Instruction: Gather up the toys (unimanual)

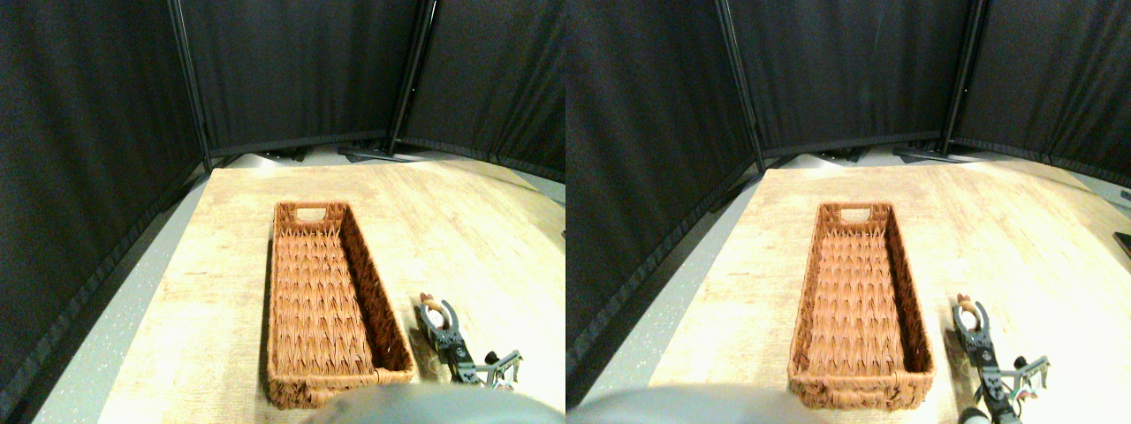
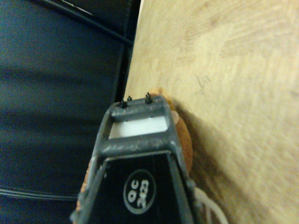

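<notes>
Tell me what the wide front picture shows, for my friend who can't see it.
The robot's right gripper sits on a light wooden table, its jaws around a small orange plush toy. Just left of it lies a long brown wicker basket with nothing visible inside. Black curtains stand behind the table.

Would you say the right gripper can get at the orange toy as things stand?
Probably yes. The right gripper is already at the orange toy on the table, its jaws either side, with nothing between them. The basket stands apart alongside. Whether the jaws have closed cannot be told.
</notes>
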`<action>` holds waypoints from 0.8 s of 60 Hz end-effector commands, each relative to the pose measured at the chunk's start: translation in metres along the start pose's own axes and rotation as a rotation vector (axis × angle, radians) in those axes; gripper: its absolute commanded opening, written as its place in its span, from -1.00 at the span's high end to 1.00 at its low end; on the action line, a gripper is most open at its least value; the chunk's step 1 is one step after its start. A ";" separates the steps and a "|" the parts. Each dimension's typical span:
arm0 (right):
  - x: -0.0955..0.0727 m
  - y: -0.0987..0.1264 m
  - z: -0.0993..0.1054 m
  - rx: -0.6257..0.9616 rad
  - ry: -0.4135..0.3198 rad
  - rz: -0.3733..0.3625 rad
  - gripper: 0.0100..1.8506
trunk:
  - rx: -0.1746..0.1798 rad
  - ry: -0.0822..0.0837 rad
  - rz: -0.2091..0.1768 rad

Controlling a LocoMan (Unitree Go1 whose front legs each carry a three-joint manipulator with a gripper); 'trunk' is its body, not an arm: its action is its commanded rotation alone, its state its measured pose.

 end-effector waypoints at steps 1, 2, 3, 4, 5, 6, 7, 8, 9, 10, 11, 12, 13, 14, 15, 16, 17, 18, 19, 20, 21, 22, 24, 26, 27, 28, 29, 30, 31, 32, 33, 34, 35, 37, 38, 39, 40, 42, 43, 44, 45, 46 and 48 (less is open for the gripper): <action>0.003 0.021 0.006 0.076 -0.028 0.055 0.95 | -0.014 0.003 0.005; 0.003 0.025 0.007 0.055 -0.018 0.068 0.95 | -0.014 0.003 0.005; 0.003 0.029 0.007 0.050 -0.009 0.073 0.95 | -0.014 0.003 0.005; 0.002 0.034 0.008 0.049 0.001 0.080 0.95 | -0.017 -0.001 0.004; 0.002 0.036 0.008 0.039 0.007 0.091 0.95 | -0.017 -0.001 0.004; 0.003 0.040 0.007 0.022 0.021 0.113 0.95 | -0.017 -0.001 0.004; 0.003 0.040 0.007 0.022 0.021 0.113 0.95 | -0.020 -0.003 0.002; 0.003 0.045 0.007 0.032 0.036 0.119 0.95 | -0.022 -0.004 0.003; 0.003 0.045 0.007 0.032 0.036 0.119 0.95 | -0.022 -0.004 0.003; 0.003 0.049 0.007 0.028 0.037 0.120 0.95 | -0.024 -0.006 0.003; 0.003 0.053 0.007 0.021 0.042 0.119 0.95 | -0.027 -0.006 0.004; 0.003 0.055 0.007 0.018 0.046 0.118 0.95 | -0.029 -0.008 0.005; 0.003 0.059 0.006 -0.004 0.055 0.122 0.95 | -0.029 -0.008 0.005; 0.003 0.062 0.006 -0.026 0.064 0.129 0.95 | -0.033 -0.011 0.007; 0.003 0.062 0.006 -0.026 0.064 0.129 0.95 | -0.035 -0.011 0.008; 0.004 0.064 0.005 -0.025 0.069 0.130 0.95 | -0.037 -0.012 0.009; 0.004 0.067 0.004 -0.017 0.076 0.130 0.95 | -0.041 -0.012 0.012; 0.003 0.071 0.003 -0.025 0.077 0.131 0.95 | -0.045 -0.013 0.015; 0.004 0.074 0.001 -0.043 0.090 0.137 0.95 | -0.049 -0.013 0.017; 0.005 0.076 0.000 -0.064 0.108 0.144 0.95 | -0.051 -0.014 0.019; 0.005 0.077 -0.001 -0.067 0.115 0.146 0.95 | -0.053 -0.015 0.020; 0.005 0.079 -0.002 -0.067 0.122 0.146 0.95 | -0.057 -0.017 0.022; 0.005 0.083 -0.007 -0.072 0.155 0.150 0.95 | -0.064 -0.020 0.025; 0.005 0.087 -0.011 -0.079 0.168 0.156 0.95 | -0.070 -0.020 0.029; 0.005 0.087 -0.011 -0.079 0.168 0.156 0.95 | -0.073 -0.021 0.031; 0.004 0.090 -0.013 -0.081 0.177 0.154 0.95 | -0.078 -0.022 0.034; 0.004 0.092 -0.014 -0.084 0.182 0.154 0.95 | -0.079 -0.022 0.035; 0.004 0.094 -0.016 -0.091 0.190 0.153 0.95 | -0.084 -0.023 0.039; 0.004 0.097 -0.019 -0.082 0.200 0.152 0.95 | -0.087 -0.024 0.042; 0.004 0.098 -0.020 -0.072 0.205 0.150 0.95 | -0.090 -0.024 0.043; 0.005 0.100 -0.022 -0.061 0.222 0.152 0.95 | -0.095 -0.026 0.046; 0.005 0.101 -0.023 -0.058 0.232 0.154 0.95 | -0.097 -0.027 0.048; 0.005 0.103 -0.025 -0.057 0.239 0.155 0.95 | -0.100 -0.027 0.050; 0.005 0.107 -0.029 -0.057 0.249 0.158 0.95 | -0.110 -0.030 0.056; 0.005 0.109 -0.031 -0.056 0.264 0.163 0.95 | -0.113 -0.031 0.058; 0.005 0.109 -0.031 -0.056 0.264 0.163 0.95 | -0.115 -0.032 0.059; 0.005 0.110 -0.032 -0.064 0.269 0.165 0.95 | -0.121 -0.034 0.062; 0.005 0.114 -0.037 -0.077 0.281 0.173 0.95 | -0.129 -0.036 0.067; 0.004 0.116 -0.039 -0.090 0.282 0.179 0.95 | -0.132 -0.037 0.069; 0.004 0.118 -0.042 -0.108 0.285 0.187 0.95 | -0.138 -0.039 0.072; 0.004 0.118 -0.042 -0.108 0.285 0.187 0.95 | -0.140 -0.039 0.074; 0.004 0.119 -0.043 -0.110 0.292 0.191 0.95 | -0.146 -0.041 0.078; 0.003 0.123 -0.048 -0.117 0.307 0.196 0.95 | -0.154 -0.043 0.083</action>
